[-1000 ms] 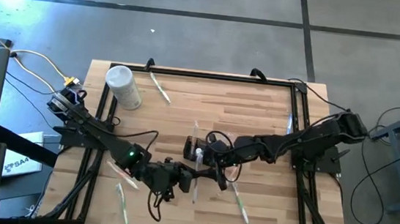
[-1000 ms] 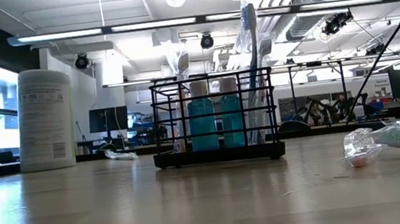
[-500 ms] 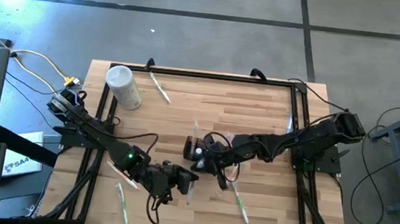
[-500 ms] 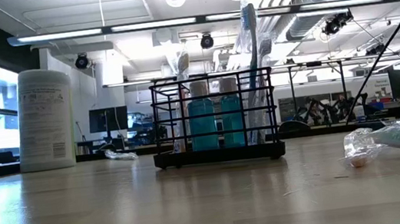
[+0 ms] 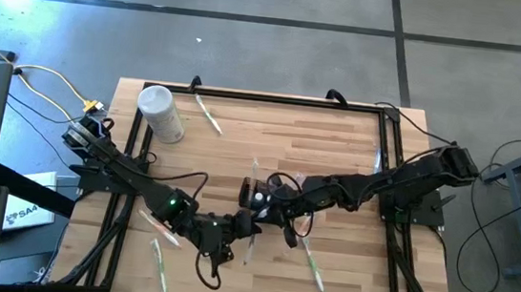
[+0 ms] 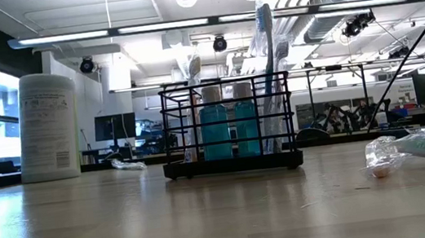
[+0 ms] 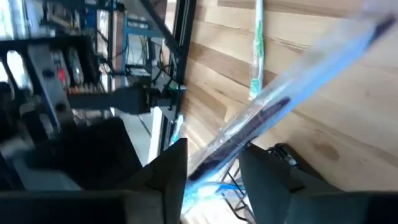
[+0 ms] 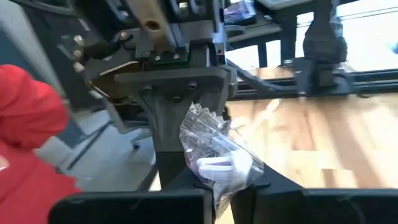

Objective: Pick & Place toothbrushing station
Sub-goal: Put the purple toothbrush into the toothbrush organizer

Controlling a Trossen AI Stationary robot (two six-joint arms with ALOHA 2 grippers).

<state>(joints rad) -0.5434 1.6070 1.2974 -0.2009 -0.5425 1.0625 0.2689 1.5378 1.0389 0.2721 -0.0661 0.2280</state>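
Pale wood tabletop [image 5: 337, 144]: far half open. Black wire toothbrushing station [image 6: 228, 125] mid-table; right hand [image 5: 257, 199] clamped on crinkled wrapper [image 8: 217, 155]; left hand [image 5: 243, 224] fingers apart around wrapped toothbrush [image 7: 273, 118].

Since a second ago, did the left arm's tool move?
Yes. In the high view the left tool has turned and opened, staying in about the same place.
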